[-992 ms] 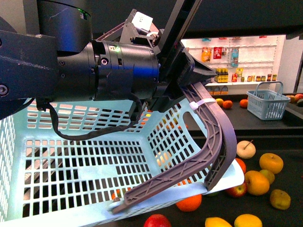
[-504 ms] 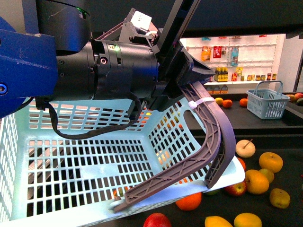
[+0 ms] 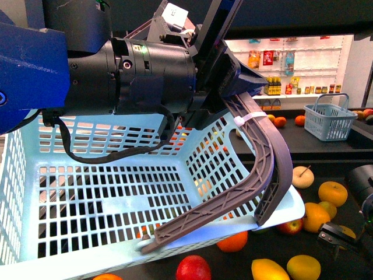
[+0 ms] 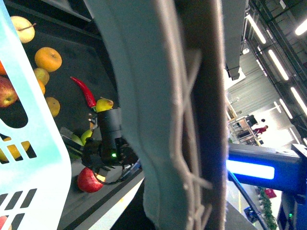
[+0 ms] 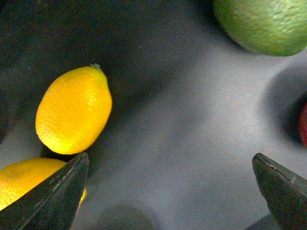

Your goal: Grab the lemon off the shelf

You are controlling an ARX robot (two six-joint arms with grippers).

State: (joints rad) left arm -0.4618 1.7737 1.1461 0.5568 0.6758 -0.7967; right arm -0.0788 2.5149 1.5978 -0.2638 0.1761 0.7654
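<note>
- The basket handle (image 3: 268, 163) is clenched by the left gripper (image 3: 242, 87); the shelf (image 3: 332, 163) is largely hidden.
- The right gripper (image 5: 169, 160) is spread, empty, near the lemon (image 5: 74, 110).

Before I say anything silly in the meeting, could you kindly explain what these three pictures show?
This is a two-armed robot at a fruit shelf. The front picture comes from a camera on its body; the other two come from cameras on its wrists. In the front picture the left hand grips the grey handle of a pale blue basket. Loose oranges and apples lie on the dark shelf. The right wrist picture looks down past the open right hand at a yellow lemon, not yet touched.
</note>
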